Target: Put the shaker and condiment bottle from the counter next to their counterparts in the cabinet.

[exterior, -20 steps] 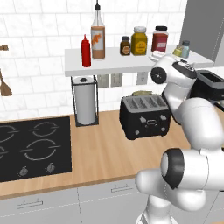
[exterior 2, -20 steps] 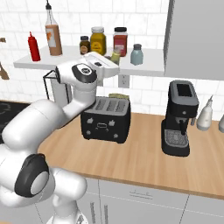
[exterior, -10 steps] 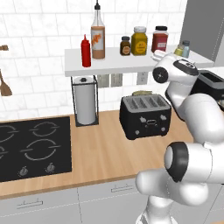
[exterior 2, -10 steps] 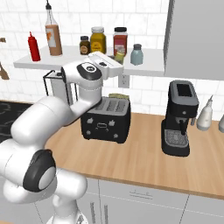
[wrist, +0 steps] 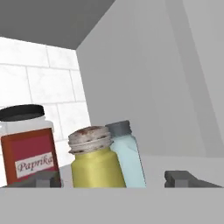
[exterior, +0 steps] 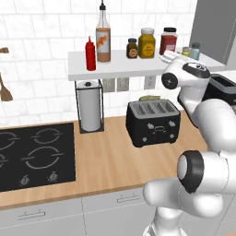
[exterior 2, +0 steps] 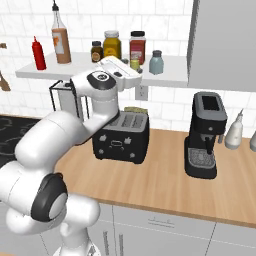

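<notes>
The arm reaches up to the white wall shelf (exterior: 138, 67), its gripper (wrist: 114, 177) level with the shelf's right end, near the grey panel (exterior 2: 222, 42). In the hand view the two fingertips (wrist: 46, 178) stand wide apart with the small yellow-green shaker (wrist: 96, 161) between them, and neither tip touches it. The shaker stands upright on the shelf, just beside the pale blue-grey shaker (wrist: 127, 153), which sits slightly behind it, and right of a red paprika jar (wrist: 28, 144).

Further left along the shelf, the tall condiment bottle (exterior: 103, 39) of orange-brown sauce stands next to the red squeeze bottle (exterior: 90, 54). Below, on the wooden counter (exterior: 110, 161), sit a black toaster (exterior: 153, 122), a paper towel holder (exterior: 90, 106) and a coffee machine (exterior 2: 205, 135).
</notes>
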Controlling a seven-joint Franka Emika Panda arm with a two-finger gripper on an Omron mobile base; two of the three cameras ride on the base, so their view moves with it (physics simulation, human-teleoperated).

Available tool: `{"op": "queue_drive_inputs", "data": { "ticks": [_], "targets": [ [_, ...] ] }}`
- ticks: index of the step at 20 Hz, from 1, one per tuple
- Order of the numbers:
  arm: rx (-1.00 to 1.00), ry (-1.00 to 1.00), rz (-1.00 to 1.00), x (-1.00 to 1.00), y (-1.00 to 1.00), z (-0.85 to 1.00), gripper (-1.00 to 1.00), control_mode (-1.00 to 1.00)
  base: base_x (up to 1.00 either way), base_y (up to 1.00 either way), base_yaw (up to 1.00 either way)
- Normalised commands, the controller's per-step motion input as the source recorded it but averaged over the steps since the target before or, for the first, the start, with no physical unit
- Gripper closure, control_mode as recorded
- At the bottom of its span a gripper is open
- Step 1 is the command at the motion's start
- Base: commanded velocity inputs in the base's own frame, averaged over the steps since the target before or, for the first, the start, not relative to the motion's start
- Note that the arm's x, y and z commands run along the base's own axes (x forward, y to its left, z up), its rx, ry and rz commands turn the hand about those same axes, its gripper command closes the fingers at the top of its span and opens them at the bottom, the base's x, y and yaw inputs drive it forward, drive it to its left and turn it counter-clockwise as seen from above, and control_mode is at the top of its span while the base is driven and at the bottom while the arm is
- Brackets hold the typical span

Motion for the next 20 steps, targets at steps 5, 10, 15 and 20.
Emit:
{"op": "queue_drive_inputs", "data": {
  "ticks": [5, 10, 15, 20],
  "targets": [
    [0.02, -0.15, 0.00, -0.16, 0.00, 0.00, -1.00, -1.00, 0.00, 0.00, 0.00],
    [0.00, -0.04, 0.00, -0.96, 0.07, 0.35, -1.00, -1.00, 0.00, 0.00, 0.00],
    [-0.12, 0.41, 0.04, -1.00, 0.00, 0.92, -1.00, -1.00, 0.00, 0.00, 0.00],
    [-0.21, 0.38, 0.13, -1.00, 0.00, 0.77, -1.00, -1.00, 0.00, 0.00, 0.00]
  ]
}}
